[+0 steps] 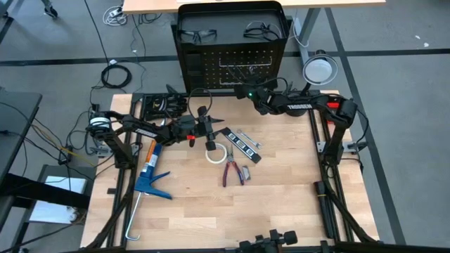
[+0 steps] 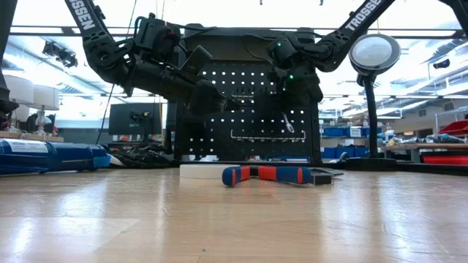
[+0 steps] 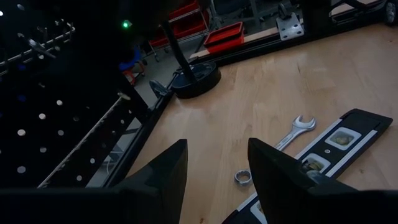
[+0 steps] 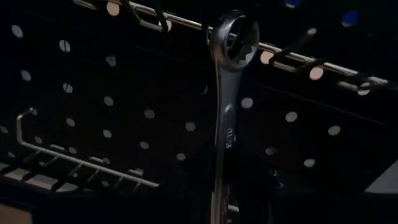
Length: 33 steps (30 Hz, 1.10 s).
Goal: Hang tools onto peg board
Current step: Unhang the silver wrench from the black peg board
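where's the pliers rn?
High view: the pliers lie on the table near its middle, just right of the tape roll and below the level. Neither gripper is on them.

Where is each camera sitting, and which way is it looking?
High view: above the table, looking straight down; both arms show, with the peg board at the far edge.
Low view: at table-top height, looking level across at the peg board; both arms come in from above.
Left wrist view: on the left arm, looking past its open fingers at the table and a black bar.
Right wrist view: on the right arm, facing the board, close on a wrench.
Shared: high and low views both show the red-handled pliers.
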Motion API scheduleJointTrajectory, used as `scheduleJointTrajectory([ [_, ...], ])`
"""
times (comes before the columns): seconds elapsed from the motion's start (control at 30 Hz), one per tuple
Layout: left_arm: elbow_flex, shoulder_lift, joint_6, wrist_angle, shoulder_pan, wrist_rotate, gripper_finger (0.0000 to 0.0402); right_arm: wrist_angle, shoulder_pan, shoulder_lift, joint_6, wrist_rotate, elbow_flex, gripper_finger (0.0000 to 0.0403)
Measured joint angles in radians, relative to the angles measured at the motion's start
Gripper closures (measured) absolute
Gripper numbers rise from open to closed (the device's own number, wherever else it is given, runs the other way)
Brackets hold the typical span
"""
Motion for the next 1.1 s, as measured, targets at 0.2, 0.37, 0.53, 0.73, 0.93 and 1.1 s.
scheduleJointTrajectory([
  [0.2, 0.0, 0.0, 0.0, 0.001, 0.0, 0.0, 0.0229, -0.018, 0.022, -0.003, 0.0, 0.029, 0.0, 0.0343],
  [0.37, 0.0, 0.0, 0.0, 0.001, 0.0, 0.0, 0.0229, -0.017, 0.023, -0.023, -0.023, 0.042, 0.0, 0.0344],
  [0.53, 0.0, 0.0, 0.0, 0.0, 0.0, 0.0, 0.0229, -0.016, 0.023, -0.029, -0.019, 0.04, 0.001, 0.0345],
  [0.73, 0.0, 0.0, 0.0, 0.0, 0.0, 0.0, 0.0229, -0.019, 0.031, -0.039, -0.023, 0.051, 0.001, 0.035],
  [0.93, 0.0, 0.0, 0.0, 0.001, 0.0, 0.0, 0.0229, 0.011, 0.029, -0.048, -0.047, 0.042, 0.002, 0.035],
  [1.1, 0.0, 0.0, 0.0, 0.0, 0.0, 0.0, 0.0229, -0.01, 0.031, -0.052, -0.045, 0.033, 0.003, 0.0352],
])
